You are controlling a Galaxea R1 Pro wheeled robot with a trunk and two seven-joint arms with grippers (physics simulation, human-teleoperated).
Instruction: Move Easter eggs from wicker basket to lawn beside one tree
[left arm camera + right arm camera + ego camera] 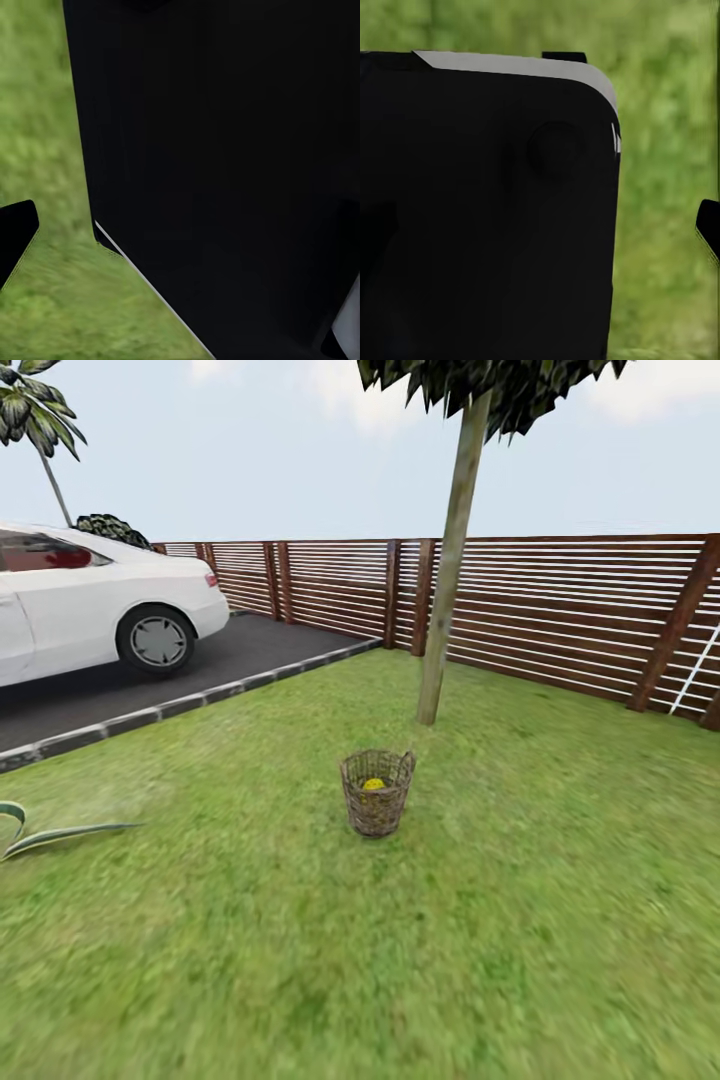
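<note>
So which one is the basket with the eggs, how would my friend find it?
Look for the long brown slatted fence and the tall pale tree leaning in front of it. Come toward the camera from the trunk's foot across the lawn to the small round wicker basket. It is the only woven brown thing standing on the grass, with something yellow peeking inside.

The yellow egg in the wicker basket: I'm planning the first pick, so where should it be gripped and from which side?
Come straight down through the open mouth of the wicker basket, which stands upright on the lawn. Its woven walls block any side approach. The yellow egg lies low inside, so closing across its rounded upper sides seems best. How it lies is too small to tell.
</note>
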